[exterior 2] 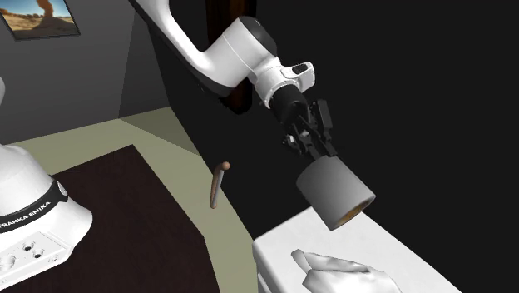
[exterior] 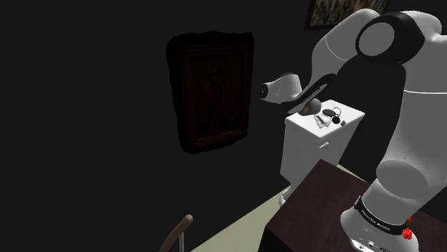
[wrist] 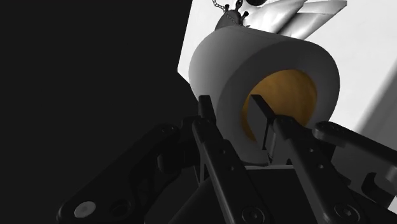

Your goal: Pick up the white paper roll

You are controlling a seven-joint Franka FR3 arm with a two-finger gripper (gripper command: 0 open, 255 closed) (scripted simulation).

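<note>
In the second exterior view the white robot arm (exterior 2: 241, 50) comes in from the upper left of the frame and slants down towards the centre right, its wrist bent so the all-black hand (exterior 2: 320, 154) points down and to the right. The hand is pinching the grey-white paper roll (exterior 2: 335, 193) with a yellow-brown core. In the wrist view one finger (wrist: 207, 121) lies on the roll's outer face and the other sits inside the core, the roll's wall clamped between them. The roll hangs tilted, centre right of the frame, at the far edge of a white box-shaped unit (exterior 2: 274, 258). I cannot tell if it touches the top. A crumpled white object (exterior 2: 337, 270) lies on that unit at the bottom of the frame
</note>
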